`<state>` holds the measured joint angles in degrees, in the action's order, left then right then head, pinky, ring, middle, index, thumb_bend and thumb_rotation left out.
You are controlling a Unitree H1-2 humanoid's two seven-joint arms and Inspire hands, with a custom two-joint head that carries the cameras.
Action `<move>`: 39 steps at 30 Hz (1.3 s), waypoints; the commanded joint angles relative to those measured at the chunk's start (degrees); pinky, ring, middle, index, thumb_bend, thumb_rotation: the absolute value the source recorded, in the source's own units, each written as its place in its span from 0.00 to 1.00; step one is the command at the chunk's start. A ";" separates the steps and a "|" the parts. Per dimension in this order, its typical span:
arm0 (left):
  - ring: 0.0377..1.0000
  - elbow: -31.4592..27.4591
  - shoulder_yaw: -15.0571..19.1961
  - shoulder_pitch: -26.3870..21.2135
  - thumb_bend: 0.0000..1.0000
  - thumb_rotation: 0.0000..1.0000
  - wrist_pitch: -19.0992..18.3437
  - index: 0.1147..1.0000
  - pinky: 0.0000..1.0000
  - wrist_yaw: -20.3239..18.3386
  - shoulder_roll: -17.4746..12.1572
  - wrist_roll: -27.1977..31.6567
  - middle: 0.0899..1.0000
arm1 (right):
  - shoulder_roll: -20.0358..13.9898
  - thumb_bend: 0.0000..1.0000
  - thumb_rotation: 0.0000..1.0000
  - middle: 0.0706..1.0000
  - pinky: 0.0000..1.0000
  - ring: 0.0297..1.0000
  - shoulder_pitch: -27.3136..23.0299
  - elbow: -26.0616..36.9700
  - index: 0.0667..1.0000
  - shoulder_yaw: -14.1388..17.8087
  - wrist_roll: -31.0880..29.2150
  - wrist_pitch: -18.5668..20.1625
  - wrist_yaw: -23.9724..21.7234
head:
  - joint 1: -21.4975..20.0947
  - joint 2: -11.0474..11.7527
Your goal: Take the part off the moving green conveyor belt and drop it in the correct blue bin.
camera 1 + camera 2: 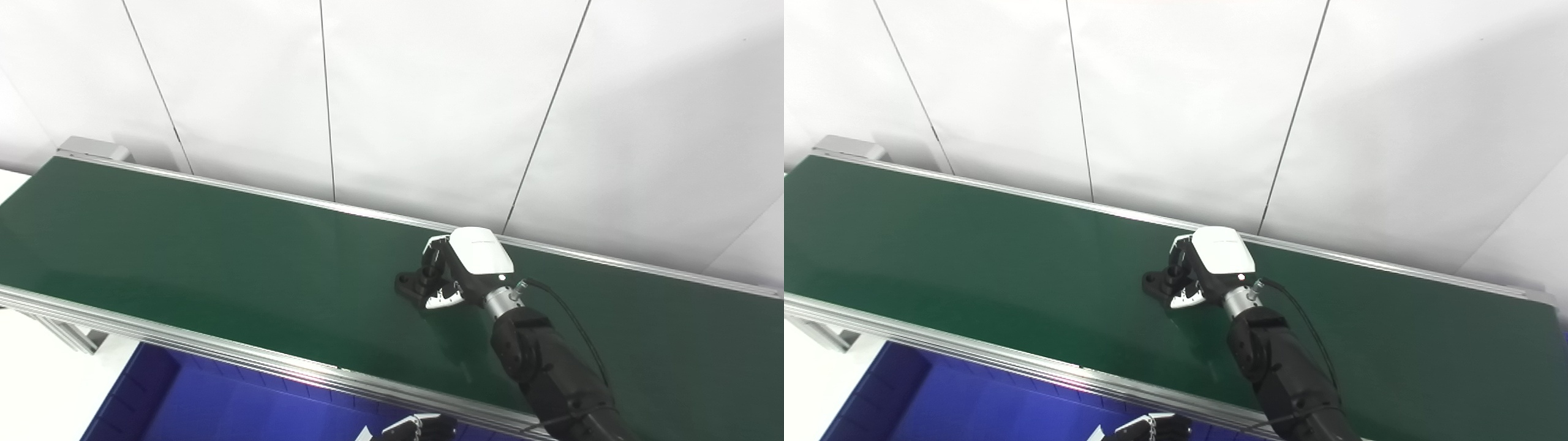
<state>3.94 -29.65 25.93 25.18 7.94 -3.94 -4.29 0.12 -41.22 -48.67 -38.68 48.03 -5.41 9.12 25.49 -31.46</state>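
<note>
The right hand (456,269) is stretched out over the middle of the green conveyor belt (214,263), its white back turned up and its fingers (436,254) curled down over a small black part (409,285) that lies flat on the belt. The fingers wrap the part's near end while its far end, a rounded lug, pokes out to the left. From where I stand it looks like a grasp closing from above, sensible for something riding a moving surface, though I cannot tell whether the part has left the belt at all. The dark forearm (1280,367) slants in from the lower right, with a thin black cable (569,318) looping off the wrist.

Below the belt's aluminium rail (184,340), a blue bin (202,404) sits close against the conveyor, likely so a lifted part need only be carried a short way back toward the robot. The left hand (416,427) barely shows at the bottom edge above that bin; too little of it is visible to say whether it is open or closed. It seems to be waiting.
</note>
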 commanded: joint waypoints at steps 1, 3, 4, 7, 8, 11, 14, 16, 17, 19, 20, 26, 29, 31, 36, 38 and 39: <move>0.76 -1.51 -0.57 0.87 0.91 0.72 1.75 0.73 0.70 -0.38 0.28 -0.17 0.75 | 0.16 0.53 0.00 0.44 0.31 0.36 0.01 -0.01 0.46 -1.43 0.43 0.84 -4.66 | -0.06 -0.01; 0.76 -1.48 -0.63 0.79 0.91 0.71 1.75 0.73 0.70 -0.20 0.41 -0.25 0.75 | 0.51 0.53 0.01 0.43 0.32 0.37 -0.08 0.46 0.47 -2.02 0.89 2.39 -6.53 | 0.05 -0.05; 0.76 -1.45 -0.66 0.80 0.91 0.71 1.75 0.73 0.69 -0.14 0.52 -0.28 0.75 | 0.64 0.53 0.01 0.44 0.31 0.37 -0.10 0.56 0.46 -2.39 1.20 3.17 -7.60 | 0.29 -0.09; 0.76 -1.39 -0.78 0.82 0.91 0.72 1.75 0.73 0.69 0.25 0.67 -0.72 0.75 | 0.70 0.53 0.01 0.43 0.30 0.36 -0.03 0.48 0.47 -3.51 1.91 4.54 -9.35 | 0.40 -0.14; 0.76 -1.44 -0.81 0.85 0.91 0.72 1.75 0.73 0.69 0.46 0.63 -1.03 0.75 | 0.70 0.53 0.01 0.43 0.29 0.35 -0.21 0.32 0.46 -4.55 2.87 5.77 -10.68 | 0.40 -0.14; 0.75 -1.57 -0.74 0.94 0.91 0.73 1.75 0.73 0.69 0.60 0.72 -1.26 0.75 | 0.43 0.53 0.00 0.42 0.28 0.36 -0.74 -0.05 0.47 -8.03 6.23 9.59 -14.34 | 0.29 -0.18; 0.76 -1.49 -0.80 0.80 0.91 0.74 1.75 0.73 0.69 0.66 0.60 -1.38 0.75 | 0.01 0.51 0.00 0.46 0.31 0.38 -0.67 -0.68 0.51 -9.53 7.00 10.81 -15.16 | 0.18 -0.29; 0.76 -1.38 -0.77 0.61 0.90 0.73 1.75 0.73 0.69 0.26 0.54 -0.96 0.75 | -0.36 0.51 0.00 0.47 0.32 0.38 -0.76 -1.52 0.52 -9.56 6.58 11.04 -16.43 | 0.07 -0.33; 0.76 -1.33 -0.72 0.55 0.90 0.73 1.75 0.74 0.69 -0.02 0.55 -0.64 0.75 | -0.65 0.51 0.00 0.47 0.33 0.38 -0.87 -1.74 0.52 -9.67 6.55 11.15 -17.04 | -0.06 -0.31; 0.75 -1.25 -0.66 0.42 0.90 0.73 1.75 0.74 0.69 -0.15 0.53 -0.43 0.75 | -1.07 0.51 0.00 0.47 0.33 0.38 -0.98 -1.45 0.52 -9.82 6.72 11.68 -17.96 | -0.16 -0.29; 0.75 -1.22 -0.58 0.39 0.90 0.73 1.75 0.74 0.69 -0.18 0.56 -0.36 0.75 | -1.27 0.51 0.00 0.46 0.32 0.37 -1.01 -0.90 0.53 -9.77 6.75 12.20 -18.71 | -0.24 -0.26; 0.75 -0.86 -0.19 0.20 0.91 0.73 1.75 0.74 0.69 -0.54 0.61 0.10 0.75 | -3.44 0.51 0.00 0.46 0.32 0.38 -0.64 7.45 0.53 -8.13 5.04 14.31 -24.20 | -0.74 -0.13; 0.75 -0.72 -0.21 -0.10 0.89 0.72 1.75 0.74 0.69 -0.55 0.56 0.25 0.75 | -4.91 0.51 0.00 0.46 0.33 0.38 -0.81 14.44 0.53 -7.01 4.26 16.66 -29.34 | -0.94 -0.17; 0.75 -0.65 -0.24 -0.25 0.89 0.72 1.75 0.74 0.69 -0.57 0.45 0.19 0.75 | -5.91 0.51 0.00 0.45 0.32 0.39 -0.63 18.49 0.53 -6.05 3.80 17.37 -31.24 | -1.14 -0.14; 0.75 -0.59 -0.21 -0.44 0.90 0.72 1.75 0.73 0.68 0.16 0.64 -0.35 0.74 | -8.58 0.51 0.00 0.43 0.34 0.38 -0.46 30.25 0.53 -2.92 3.52 19.75 -37.74 | -1.39 -0.09; 0.75 -0.56 -0.15 -0.48 0.89 0.71 1.75 0.73 0.68 -0.16 0.66 -0.01 0.74 | -9.05 0.51 0.00 0.45 0.32 0.37 -0.26 33.83 0.52 -1.35 3.02 20.52 -39.56 | -1.53 -0.09; 0.75 -0.53 -0.14 -0.53 0.89 0.71 1.75 0.73 0.69 -0.29 0.62 0.10 0.74 | -9.21 0.51 0.00 0.44 0.29 0.36 -0.05 35.26 0.51 -0.54 2.56 20.50 -40.04 | -1.60 -0.11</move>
<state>4.07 -29.62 25.48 25.18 7.94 -3.81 -4.23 -9.46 -38.99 -16.46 -40.69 51.09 13.92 -30.96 23.99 -31.55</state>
